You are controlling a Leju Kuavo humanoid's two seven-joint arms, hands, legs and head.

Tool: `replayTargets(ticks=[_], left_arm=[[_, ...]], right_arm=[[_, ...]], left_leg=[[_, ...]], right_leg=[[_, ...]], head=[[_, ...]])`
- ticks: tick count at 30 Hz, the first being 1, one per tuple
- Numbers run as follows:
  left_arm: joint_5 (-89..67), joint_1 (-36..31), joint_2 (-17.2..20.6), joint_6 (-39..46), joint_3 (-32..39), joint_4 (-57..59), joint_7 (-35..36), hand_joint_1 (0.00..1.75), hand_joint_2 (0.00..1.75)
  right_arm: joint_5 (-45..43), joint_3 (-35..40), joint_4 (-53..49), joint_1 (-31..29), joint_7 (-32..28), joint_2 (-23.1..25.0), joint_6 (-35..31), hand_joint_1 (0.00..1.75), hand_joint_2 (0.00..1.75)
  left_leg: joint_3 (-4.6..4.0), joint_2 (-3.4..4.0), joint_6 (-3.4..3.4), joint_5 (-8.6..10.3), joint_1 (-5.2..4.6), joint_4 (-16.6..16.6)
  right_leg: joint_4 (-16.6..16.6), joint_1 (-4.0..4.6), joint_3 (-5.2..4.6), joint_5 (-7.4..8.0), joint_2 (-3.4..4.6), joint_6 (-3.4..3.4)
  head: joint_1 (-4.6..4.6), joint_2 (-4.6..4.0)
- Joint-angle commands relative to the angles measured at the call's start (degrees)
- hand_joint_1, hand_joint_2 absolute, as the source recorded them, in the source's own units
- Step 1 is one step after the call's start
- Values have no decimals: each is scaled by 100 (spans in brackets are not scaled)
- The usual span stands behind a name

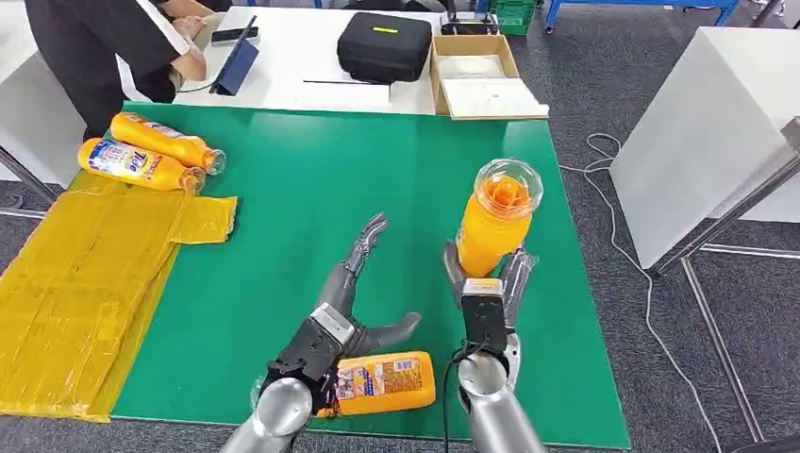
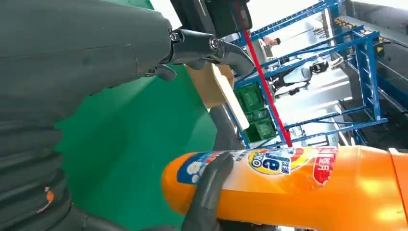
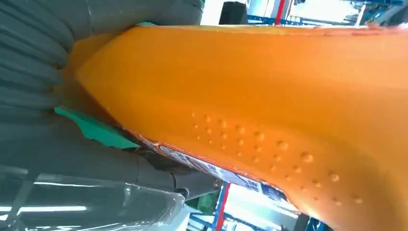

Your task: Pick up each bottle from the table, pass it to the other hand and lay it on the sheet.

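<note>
- My right hand grasps an orange bottle, held upright above the green bench near its right edge; the clear cap end faces the head camera.
- In the right wrist view, the orange bottle lies against my grey palm cover, with my fingers closed around its body.
- My left hand is released: fingers extended and spread above the bench surface near the front edge, holding nothing.
- A second orange bottle lies on its side at the front edge of the bench, label up, just beside my left wrist. In the left wrist view, the bottle held in my right hand is seen, with one dark finger across its lower end. I cannot tell whether that finger touches it.
- Two more orange bottles lie side by side at the left edge of the bench, near the rear left corner, on the far end of the yellow sheet.
- The yellow sheet covers the left edge of the bench and hangs past it.
- A person stands beyond the rear left corner, at a white table carrying a black case and a cardboard box.
</note>
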Motion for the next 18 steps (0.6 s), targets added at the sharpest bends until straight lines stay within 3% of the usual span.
replayTargets(ticks=[1,18], left_arm=[[50,-315,-76,-3,159,359,12,0,175],[102,-525,-222,146,28,571,106,0,175]], right_arm=[[82,458,565,-296,94,-68,201,175,175],[287,1024,1113,-262,175,75,154,175,175]], left_leg=[[19,2,-13,-5,2,-2],[34,-1,-19,-10,0,-4]], right_leg=[[-4,1,19,-3,0,-1],[-3,-1,33,-10,-4,-3]], head=[[0,0],[0,0]])
